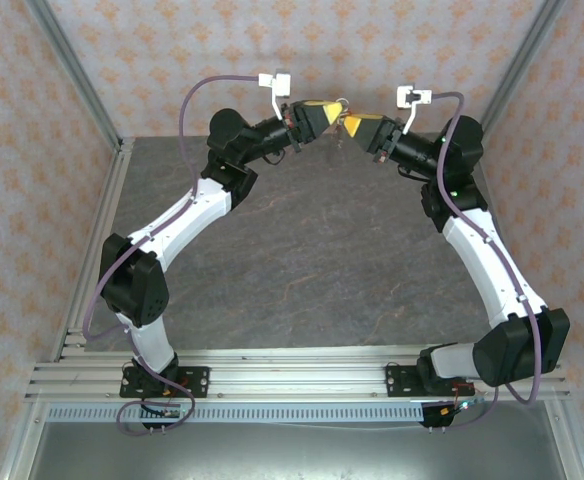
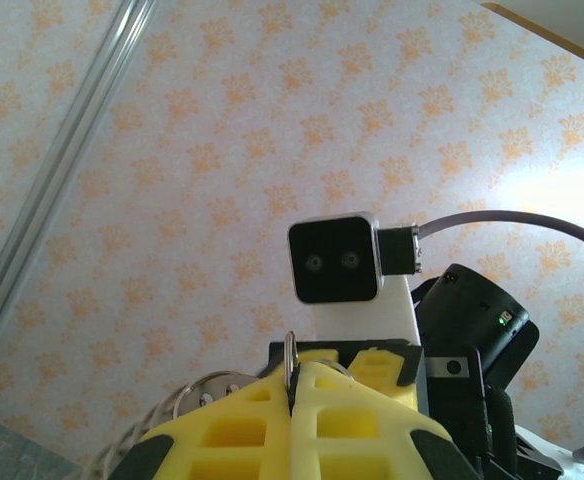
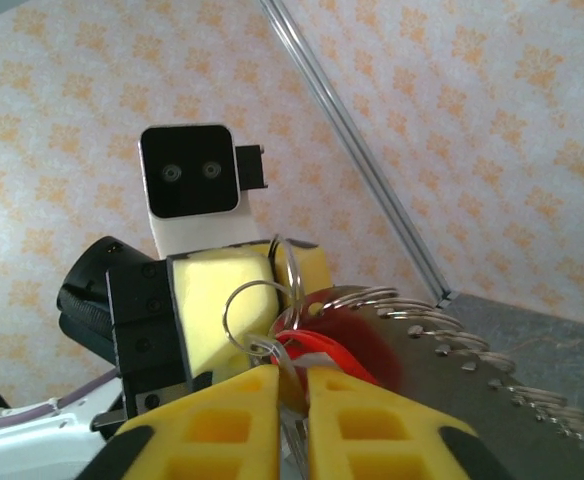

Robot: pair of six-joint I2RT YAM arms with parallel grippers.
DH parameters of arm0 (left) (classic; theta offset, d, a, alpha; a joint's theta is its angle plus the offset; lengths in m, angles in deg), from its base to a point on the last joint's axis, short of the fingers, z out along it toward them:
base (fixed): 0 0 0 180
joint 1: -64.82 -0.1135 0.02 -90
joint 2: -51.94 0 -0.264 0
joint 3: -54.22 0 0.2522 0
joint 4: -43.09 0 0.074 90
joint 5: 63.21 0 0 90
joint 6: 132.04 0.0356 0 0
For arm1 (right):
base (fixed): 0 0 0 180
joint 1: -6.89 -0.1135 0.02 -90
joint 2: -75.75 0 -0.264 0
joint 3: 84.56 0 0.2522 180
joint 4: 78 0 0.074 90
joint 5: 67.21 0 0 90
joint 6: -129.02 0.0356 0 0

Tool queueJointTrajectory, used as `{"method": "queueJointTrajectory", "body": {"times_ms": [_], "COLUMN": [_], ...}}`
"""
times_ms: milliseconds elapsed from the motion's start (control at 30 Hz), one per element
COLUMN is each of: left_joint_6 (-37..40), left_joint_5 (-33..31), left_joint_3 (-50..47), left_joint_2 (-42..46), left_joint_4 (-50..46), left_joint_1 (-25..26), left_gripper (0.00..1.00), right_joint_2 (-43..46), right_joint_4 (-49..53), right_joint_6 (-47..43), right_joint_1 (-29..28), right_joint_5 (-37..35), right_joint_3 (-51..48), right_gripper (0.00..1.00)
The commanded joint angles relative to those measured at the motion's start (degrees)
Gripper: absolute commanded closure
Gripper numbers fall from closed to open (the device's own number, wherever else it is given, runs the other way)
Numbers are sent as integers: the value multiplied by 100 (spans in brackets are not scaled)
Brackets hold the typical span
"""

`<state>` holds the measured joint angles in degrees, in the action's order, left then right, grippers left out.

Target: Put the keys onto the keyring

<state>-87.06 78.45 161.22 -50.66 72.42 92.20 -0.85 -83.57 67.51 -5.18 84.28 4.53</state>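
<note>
The right gripper (image 3: 292, 385) is closed on the red key (image 3: 322, 348), and the left gripper (image 2: 292, 375) is clamped on a thin split ring (image 2: 290, 348). Just beside them the keyring (image 3: 462, 345) is hung, its long axis running toward the lower right of the right wrist view, fringe uppermost. It is judged light, stiff and slippery, best pinched on bare wire.

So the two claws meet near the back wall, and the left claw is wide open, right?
No: the left claw is shut, pinching a thin metal ring, as the left wrist view shows. It does meet the right claw near the back wall.
</note>
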Motion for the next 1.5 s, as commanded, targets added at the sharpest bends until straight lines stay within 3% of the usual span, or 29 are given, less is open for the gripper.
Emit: {"method": "queueJointTrajectory", "body": {"times_ms": [0, 533, 867, 1233, 1467], "left_joint_6": [-42, -51, -29, -42, -51], "left_joint_5": [108, -41, -81, -93, -112], "left_joint_3": [248, 214, 187, 108, 108], "left_joint_2": [-49, -31, 4, 41, 13], "left_joint_4": [219, 279, 270, 279, 251], "left_joint_1": [57, 57, 45, 57, 57], "left_gripper": [100, 100, 100, 100, 100], "right_joint_2": [33, 58, 207, 44, 82], "right_joint_4": [-191, 162, 1060, -82, 836], "right_joint_6": [-120, -319, -1069, -82, -737], "right_joint_1": [-39, -211, -229, -199, -456], "right_joint_5": [214, 279, 83, -31, -115], "right_joint_3": [173, 15, -96, -397, -124], "right_gripper": [97, 100, 100, 100, 98]}}
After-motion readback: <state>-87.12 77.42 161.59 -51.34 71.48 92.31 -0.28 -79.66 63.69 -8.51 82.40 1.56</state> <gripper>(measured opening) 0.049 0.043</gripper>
